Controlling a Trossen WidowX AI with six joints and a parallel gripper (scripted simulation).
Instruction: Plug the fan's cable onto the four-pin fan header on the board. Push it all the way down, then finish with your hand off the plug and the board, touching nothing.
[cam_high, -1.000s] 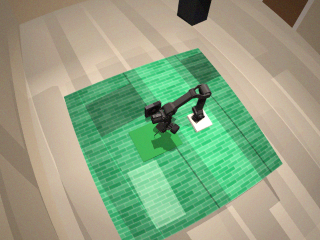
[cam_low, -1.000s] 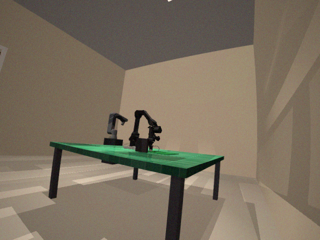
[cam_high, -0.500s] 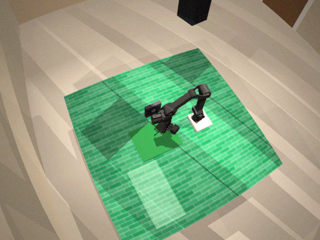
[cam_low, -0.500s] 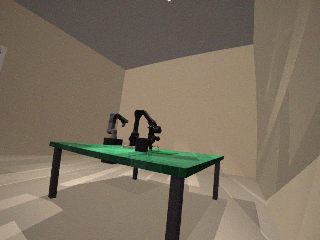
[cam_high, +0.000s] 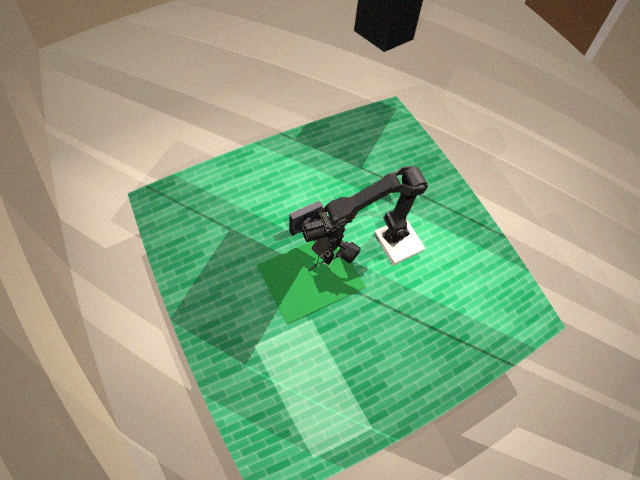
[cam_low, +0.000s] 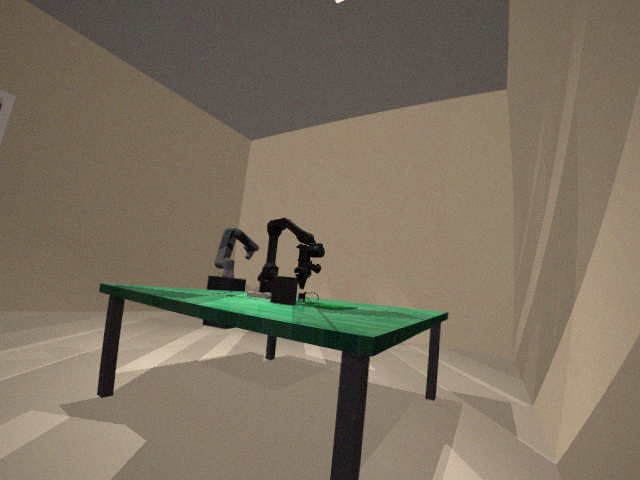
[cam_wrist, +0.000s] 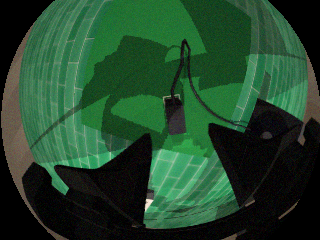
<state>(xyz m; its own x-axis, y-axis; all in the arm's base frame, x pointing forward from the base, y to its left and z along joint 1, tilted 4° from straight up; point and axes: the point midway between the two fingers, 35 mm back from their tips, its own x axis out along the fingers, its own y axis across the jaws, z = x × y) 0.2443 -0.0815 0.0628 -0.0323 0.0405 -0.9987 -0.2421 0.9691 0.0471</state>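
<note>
The black plug (cam_wrist: 175, 117) (cam_low: 301, 297) stands on the green board (cam_wrist: 145, 20) (cam_high: 305, 304) (cam_low: 338, 306). In the wrist view the pale rim of the header (cam_wrist: 178, 97) shows at the plug's cable end; the rest is hidden. How deep the plug sits cannot be told. The black cable (cam_wrist: 192, 87) arches from the plug to the fan (cam_wrist: 267, 122) (cam_high: 306, 218) (cam_low: 283, 290). My gripper (cam_wrist: 180, 133) (cam_low: 302, 287) (cam_high: 326, 262) is open and empty. Its fingers are on either side of the plug in the wrist view, with gaps; the exterior view shows the tips just above it.
The fan stands upright beside the board, close to my wrist. The cable runs near the right finger in the wrist view. My arm's base is on a white plate (cam_high: 413, 252) on the green brick-patterned table (cam_high: 439, 320). A grey arm (cam_low: 225, 253) stands beyond the table.
</note>
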